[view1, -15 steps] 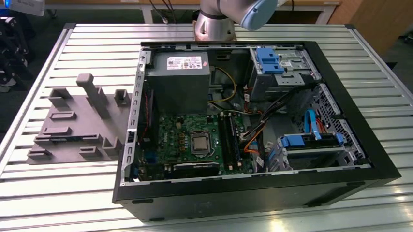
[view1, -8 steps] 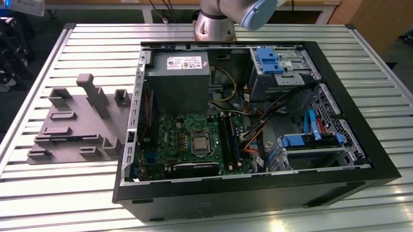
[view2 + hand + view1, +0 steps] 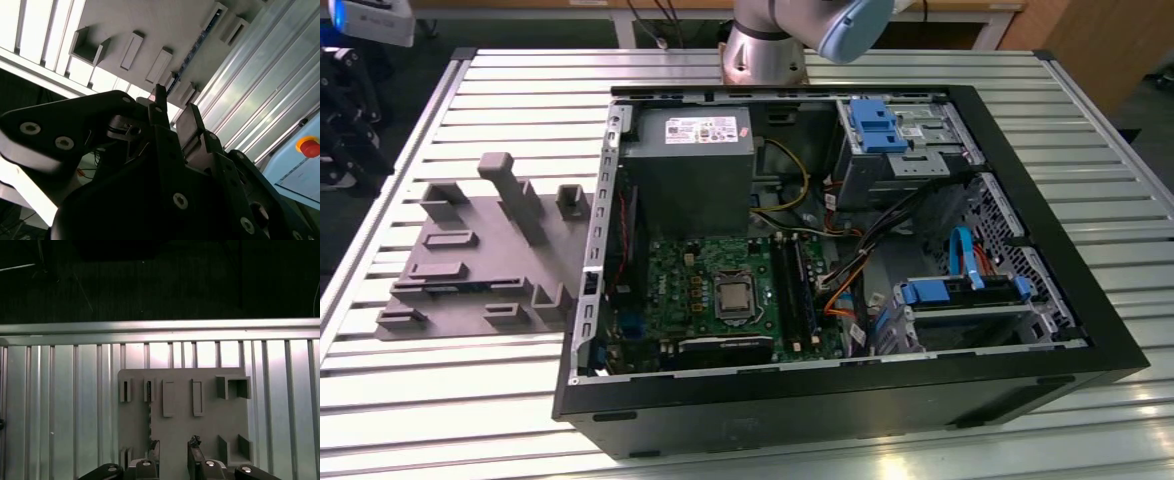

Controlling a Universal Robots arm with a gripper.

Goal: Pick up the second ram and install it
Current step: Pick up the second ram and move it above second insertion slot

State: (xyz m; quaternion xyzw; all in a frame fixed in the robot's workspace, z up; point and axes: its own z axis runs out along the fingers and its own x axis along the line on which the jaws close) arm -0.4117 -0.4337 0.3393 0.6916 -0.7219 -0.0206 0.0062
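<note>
The second ram point(image 3: 149, 415) is a thin dark stick standing on edge in the grey holder tray point(image 3: 210, 415). It also shows as a dark line point(image 3: 192, 55) in the second wrist view. My gripper point(image 3: 174, 446) hangs above the tray, open, with nothing between its black fingertips point(image 3: 194, 442). The ram lies just outside one fingertip, not between the two. In the second wrist view the gripper point(image 3: 175, 105) points at the tray from a distance. The open computer case point(image 3: 1067, 330) holds the green motherboard point(image 3: 680, 290) with long black memory slots point(image 3: 787, 285).
The holder tray point(image 3: 467, 270) lies on the slatted metal table point(image 3: 440, 400), at the exterior view's left of the case. Upright grey blocks point(image 3: 520, 200) rise from it. Cables, blue drive brackets point(image 3: 874, 125) and a power supply point(image 3: 687, 160) crowd the case. The arm's base point(image 3: 767, 45) stands behind the case.
</note>
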